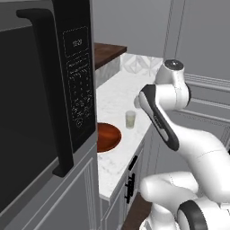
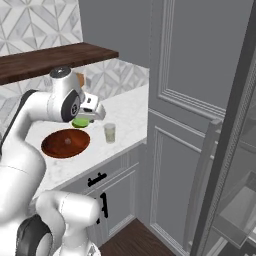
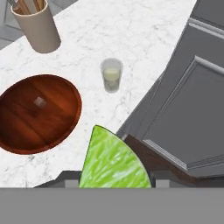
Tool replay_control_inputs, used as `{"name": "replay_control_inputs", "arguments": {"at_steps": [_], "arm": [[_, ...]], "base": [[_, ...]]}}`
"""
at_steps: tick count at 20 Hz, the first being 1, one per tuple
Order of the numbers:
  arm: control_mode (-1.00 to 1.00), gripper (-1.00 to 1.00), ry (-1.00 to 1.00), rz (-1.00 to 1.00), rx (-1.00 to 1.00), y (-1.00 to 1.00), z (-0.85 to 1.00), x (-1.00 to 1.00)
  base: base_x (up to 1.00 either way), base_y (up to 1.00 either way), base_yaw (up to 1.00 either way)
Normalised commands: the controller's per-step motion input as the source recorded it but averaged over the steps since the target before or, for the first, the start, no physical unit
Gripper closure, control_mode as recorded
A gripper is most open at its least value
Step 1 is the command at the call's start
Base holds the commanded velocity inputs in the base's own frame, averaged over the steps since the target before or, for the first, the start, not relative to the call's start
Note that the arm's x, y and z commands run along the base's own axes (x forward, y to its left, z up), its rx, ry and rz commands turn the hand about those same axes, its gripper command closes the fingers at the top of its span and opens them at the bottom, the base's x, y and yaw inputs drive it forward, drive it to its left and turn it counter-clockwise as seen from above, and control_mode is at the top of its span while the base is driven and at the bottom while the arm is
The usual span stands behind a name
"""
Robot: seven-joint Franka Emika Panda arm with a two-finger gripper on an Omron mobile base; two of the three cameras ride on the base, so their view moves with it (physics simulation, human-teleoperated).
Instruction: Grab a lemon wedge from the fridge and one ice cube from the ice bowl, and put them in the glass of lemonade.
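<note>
Lemon wedge (image 3: pixel 114 161), fibrous green, pinched in gripper (image 2: pixel 86 121) above marble counter (image 3: pixel 144 52)

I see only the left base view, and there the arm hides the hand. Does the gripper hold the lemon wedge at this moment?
Observer: Yes. In the hand view the lemon wedge sits between the fingers of the gripper.
Operator: The microwave covers half of the bowl for me. Is an ice cube inside?
Observer: Yes, one ice cube lies near the middle of the ice bowl.
Operator: Is the hand over the glass?
Observer: No. In the right base view it hangs above the counter by the bowl's far rim, to the side of the glass of lemonade.
</note>
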Motion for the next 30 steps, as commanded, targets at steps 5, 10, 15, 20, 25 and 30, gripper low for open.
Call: {"name": "replay_control_inputs", "arguments": {"at_steps": [5,10,15,20,25,30], "arm": [[-1.00,1.00,-0.02,0.00,0.00,0.00,-0.50,0.76],[-1.00,1.00,-0.09,0.00,0.01,0.00,-0.44,0.40],[-1.00,1.00,-0.11,0.00,0.01,0.00,-0.10,0.20],[-1.00,1.00,-0.05,0.00,0.00,0.00,-0.03,0.35],[-1.00,1.00,-0.05,0.00,0.00,0.00,0.00,0.35],[-1.00,1.00,-0.01,0.00,0.00,0.00,0.00,0.49]], "base": [[0.00,0.00,0.00],[0.00,0.00,0.00],[0.00,0.00,0.00],[0.00,0.00,0.00],[0.00,0.00,0.00],[0.00,0.00,0.00]]}}
